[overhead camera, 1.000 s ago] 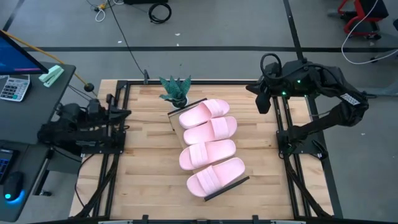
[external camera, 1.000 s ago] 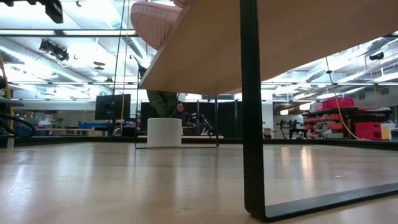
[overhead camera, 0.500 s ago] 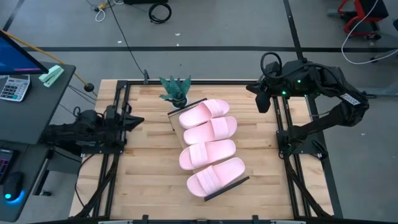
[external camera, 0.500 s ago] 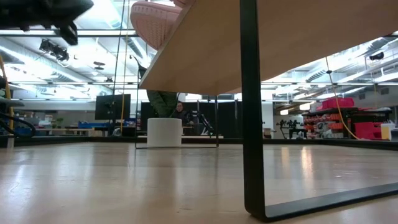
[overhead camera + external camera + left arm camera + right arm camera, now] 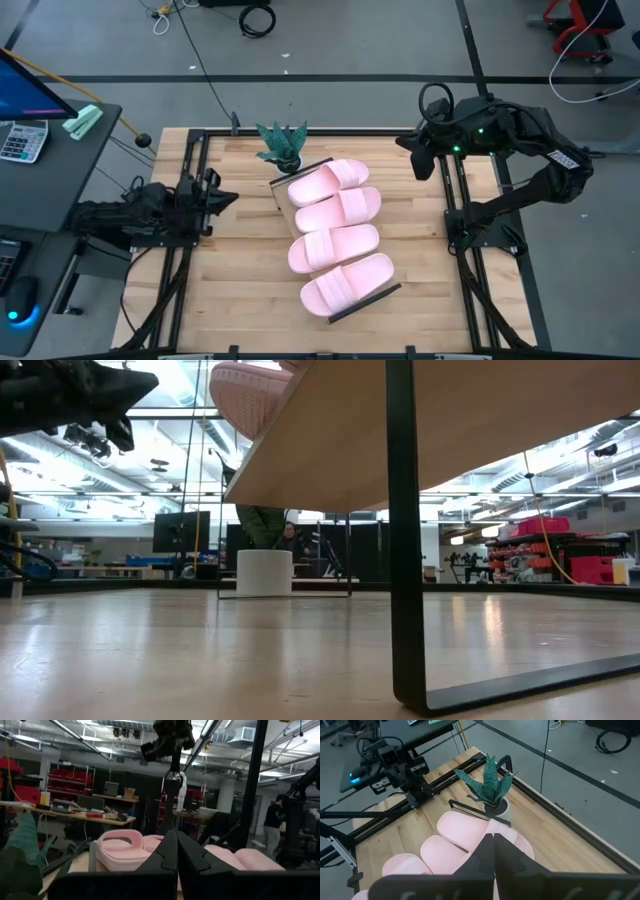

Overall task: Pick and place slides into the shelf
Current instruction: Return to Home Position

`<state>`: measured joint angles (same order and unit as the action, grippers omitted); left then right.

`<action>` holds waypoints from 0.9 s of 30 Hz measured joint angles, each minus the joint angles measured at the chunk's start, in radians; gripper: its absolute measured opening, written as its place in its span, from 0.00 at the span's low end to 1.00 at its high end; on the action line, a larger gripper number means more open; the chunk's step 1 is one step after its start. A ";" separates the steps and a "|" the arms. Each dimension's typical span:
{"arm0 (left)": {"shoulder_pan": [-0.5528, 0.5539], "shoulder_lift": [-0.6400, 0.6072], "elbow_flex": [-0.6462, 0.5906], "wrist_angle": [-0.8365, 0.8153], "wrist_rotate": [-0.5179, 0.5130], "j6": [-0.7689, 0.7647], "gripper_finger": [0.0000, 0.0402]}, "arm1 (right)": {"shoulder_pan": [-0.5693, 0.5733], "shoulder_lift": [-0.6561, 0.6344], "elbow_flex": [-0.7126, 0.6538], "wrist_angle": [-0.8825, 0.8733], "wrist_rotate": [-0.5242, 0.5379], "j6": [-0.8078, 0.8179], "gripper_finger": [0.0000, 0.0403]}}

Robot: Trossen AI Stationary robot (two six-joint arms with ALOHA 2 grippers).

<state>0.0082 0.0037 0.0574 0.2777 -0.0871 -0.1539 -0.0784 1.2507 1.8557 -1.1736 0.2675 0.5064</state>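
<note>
Four pale pink slides (image 5: 335, 232) lie side by side on the shelf (image 5: 281, 194), soles down, in a slanted row at the table's middle. From the low view I see the shelf's underside (image 5: 420, 430), its black rail (image 5: 402, 560) and one slide's end (image 5: 248, 395) jutting over the edge. My left gripper (image 5: 232, 197) is shut and hovers near the table's left edge, pointing at the slides (image 5: 120, 847). Its tip (image 5: 176, 837) touches nothing. My right gripper (image 5: 419, 165) is shut and held high at the far right, to the right of the slides (image 5: 460, 827).
A potted green plant (image 5: 282, 145) stands just beyond the shelf's far end, its white pot (image 5: 264, 572) on the tabletop. Black frame rails (image 5: 190, 230) run along both table sides. A desk with a calculator (image 5: 20, 140) sits left of the table. People stand in the room behind.
My left gripper has moved toward the table's right, toward the shelf, and has come into the low view at its top left. The slides and the right arm have stayed where they were.
</note>
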 joint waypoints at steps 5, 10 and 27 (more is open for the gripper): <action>0.000 0.002 -0.002 -0.027 0.006 0.005 0.00 | 0.000 0.000 0.000 0.000 0.000 0.018 0.00; 0.000 0.002 -0.002 -0.035 0.006 0.008 0.00 | 0.000 0.000 0.000 0.000 -0.004 0.027 0.00; 0.000 0.002 -0.002 -0.041 0.011 0.007 0.00 | 0.000 0.000 0.000 0.000 -0.007 0.042 0.00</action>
<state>0.0082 0.0059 0.0559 0.2371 -0.0766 -0.1465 -0.0784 1.2507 1.8557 -1.1740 0.2604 0.5486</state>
